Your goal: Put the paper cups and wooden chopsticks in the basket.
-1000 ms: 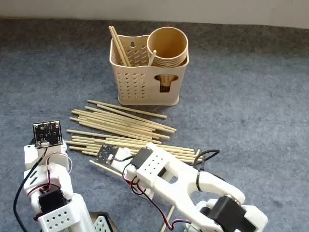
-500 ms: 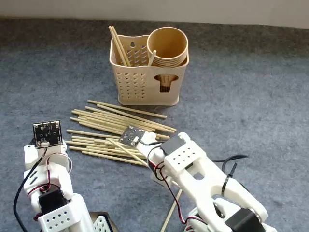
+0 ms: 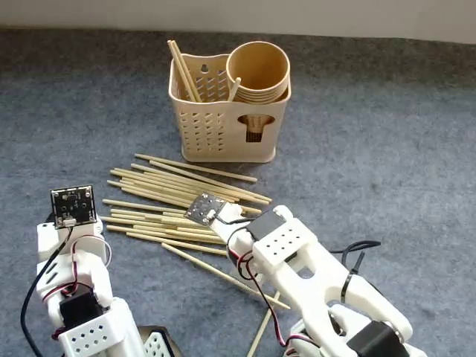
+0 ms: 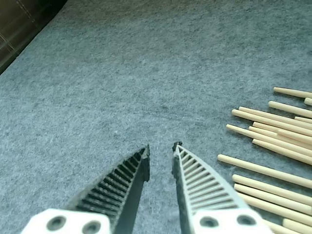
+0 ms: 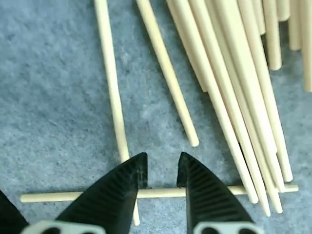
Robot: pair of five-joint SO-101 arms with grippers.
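Right wrist view: right end effector (image 5: 162, 168) parted narrowly, holding nothing, tips over a loose chopstick (image 5: 214, 190) crosswise by the chopstick pile (image 5: 234, 73). Left end effector (image 4: 161, 148) likewise parted, empty. Paper cups (image 3: 258, 71) sit in basket (image 3: 216, 141).

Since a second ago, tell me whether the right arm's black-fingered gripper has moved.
Yes. The right gripper has shifted toward the beige perforated plastic basket and is now above a loose wooden chopstick beside the pile.
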